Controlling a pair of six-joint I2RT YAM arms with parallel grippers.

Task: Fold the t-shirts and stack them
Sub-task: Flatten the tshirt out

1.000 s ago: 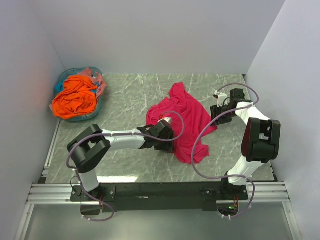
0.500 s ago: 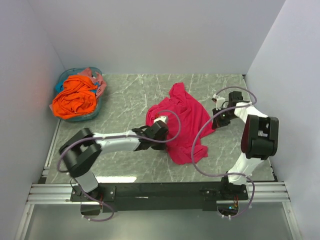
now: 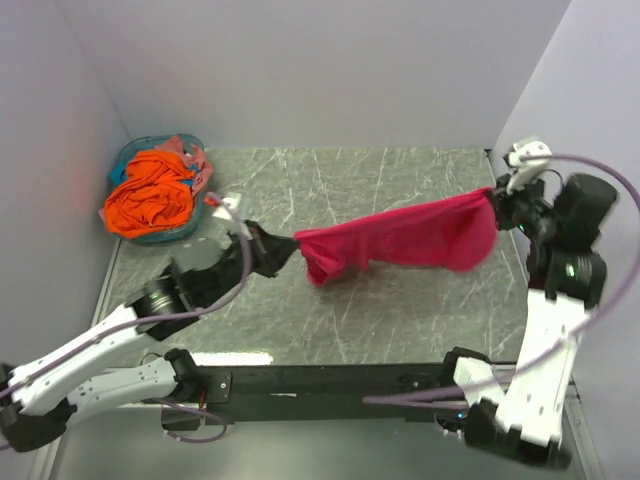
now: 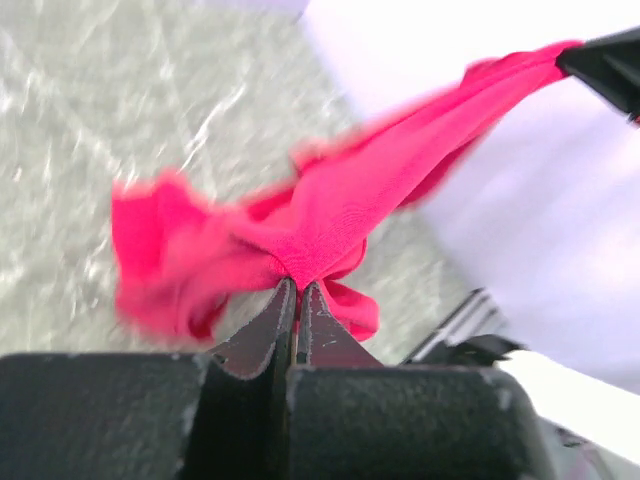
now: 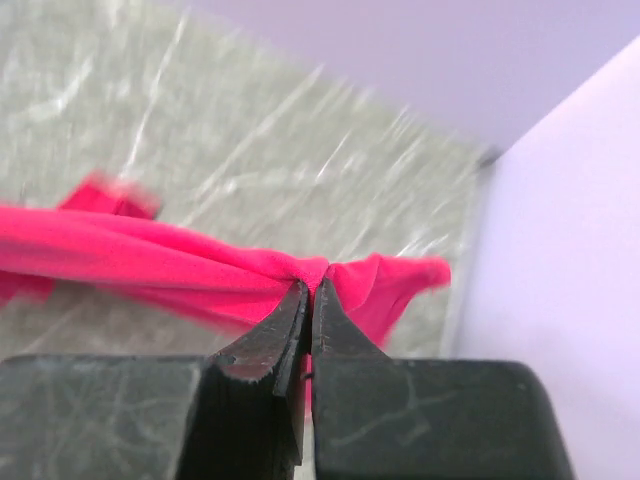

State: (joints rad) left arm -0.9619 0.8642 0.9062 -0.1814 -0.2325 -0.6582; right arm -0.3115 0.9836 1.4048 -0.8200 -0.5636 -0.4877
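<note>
Left jaws and right jaws are each pinched shut on an end of the crimson-pink t-shirt [image 3: 400, 238], which hangs stretched between them over the surface [image 3: 400, 310]. This looks like the spreading-out step before folding. Next, both ends should lower together so the cloth lies flat. To the left of the left jaws, the orange t-shirt [image 3: 150, 195] waits in the teal basket [image 3: 127, 157].

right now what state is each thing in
crimson-pink t-shirt: pulled out long between the two grippers, bunched, not folded
left gripper: shut on one end of the crimson-pink t-shirt
right gripper: shut on its other end
orange t-shirt: crumpled in the basket, unfolded
salmon-pink t-shirt: crumpled, mostly under the orange one
teal basket: upright, holding those two shirts
</note>
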